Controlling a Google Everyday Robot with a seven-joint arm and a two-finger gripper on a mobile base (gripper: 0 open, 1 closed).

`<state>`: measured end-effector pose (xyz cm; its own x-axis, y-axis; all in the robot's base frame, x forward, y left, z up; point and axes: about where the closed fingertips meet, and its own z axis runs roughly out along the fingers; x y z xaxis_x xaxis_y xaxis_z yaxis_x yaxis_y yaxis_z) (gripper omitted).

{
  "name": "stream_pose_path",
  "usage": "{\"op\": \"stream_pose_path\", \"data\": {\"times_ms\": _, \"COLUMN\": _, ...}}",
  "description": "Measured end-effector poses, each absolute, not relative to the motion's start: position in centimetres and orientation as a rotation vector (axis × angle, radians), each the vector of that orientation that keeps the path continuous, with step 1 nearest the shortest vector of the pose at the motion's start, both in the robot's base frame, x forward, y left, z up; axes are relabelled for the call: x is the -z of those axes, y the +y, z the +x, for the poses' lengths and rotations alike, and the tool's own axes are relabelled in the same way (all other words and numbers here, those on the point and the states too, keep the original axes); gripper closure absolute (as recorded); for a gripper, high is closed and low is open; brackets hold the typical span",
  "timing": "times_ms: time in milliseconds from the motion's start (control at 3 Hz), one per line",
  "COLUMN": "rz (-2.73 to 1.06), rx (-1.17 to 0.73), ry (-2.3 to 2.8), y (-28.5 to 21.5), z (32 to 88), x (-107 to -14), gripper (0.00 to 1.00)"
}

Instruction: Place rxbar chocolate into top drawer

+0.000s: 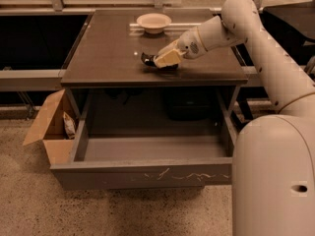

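The rxbar chocolate is being pinched at the tip of the hand, low over the middle of the counter, in front of a pale bowl. The top drawer is being left pulled open below, well apart from the bar.

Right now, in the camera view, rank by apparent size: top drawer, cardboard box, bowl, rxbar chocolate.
top drawer
cardboard box
bowl
rxbar chocolate, partly hidden by the gripper low over the table
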<state>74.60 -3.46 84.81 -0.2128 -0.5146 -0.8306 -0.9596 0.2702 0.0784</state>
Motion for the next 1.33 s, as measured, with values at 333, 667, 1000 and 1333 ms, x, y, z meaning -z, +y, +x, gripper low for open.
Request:
{"op": "stream_pose_path", "data": {"times_ms": 333, "rz": -1.392, "rx": -0.789, "ry": 1.765, "y": -2.1, "z": 73.7, "x": -87.7, "gripper": 1.0}}
{"op": "stream_pose_path", "data": {"times_ms": 667, "rz": -1.393, "rx": -0.79, "ry": 1.765, "y": -2.0, "z": 73.6, "x": -87.7, "gripper": 1.0}}
{"op": "stream_pose_path", "data": {"times_ms": 1000, "rz": -1.44, "rx": -0.808, "ry": 1.757, "y": -1.0, "z": 72.9, "x": -87.1, "gripper": 1.0}}
{"op": "stream_pose_path", "data": {"times_ms": 1333, "rz": -1.52, "rx": -0.813, "ry": 1.735, "y": 0.7, "z": 70.5, "x": -86.9, "gripper": 1.0}}
